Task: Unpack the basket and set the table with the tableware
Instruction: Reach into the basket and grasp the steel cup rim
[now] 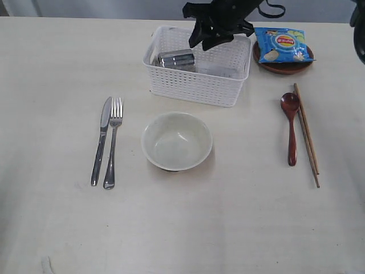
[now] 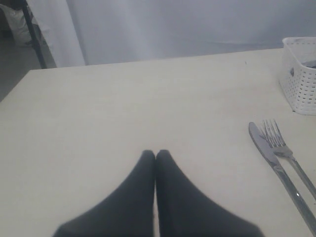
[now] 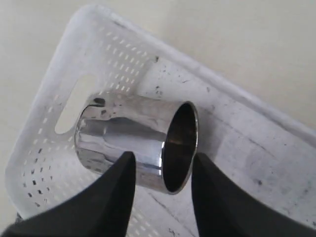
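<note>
The steel cup [image 1: 175, 59] lies on its side in the white basket [image 1: 197, 88], upper middle of the frame. The right gripper [image 3: 163, 159] hangs over it, fingers spread, empty. It looks light, hard and slippery (shiny metal), so pinch across its sides. The left gripper [image 2: 156, 154] is closed, empty.

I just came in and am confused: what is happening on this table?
The right hand hangs open over the white basket, above the steel cup lying on its side inside. The knife, fork, bowl, spoon and chopsticks are already laid out on the table. The left hand is shut and holds nothing.
</note>
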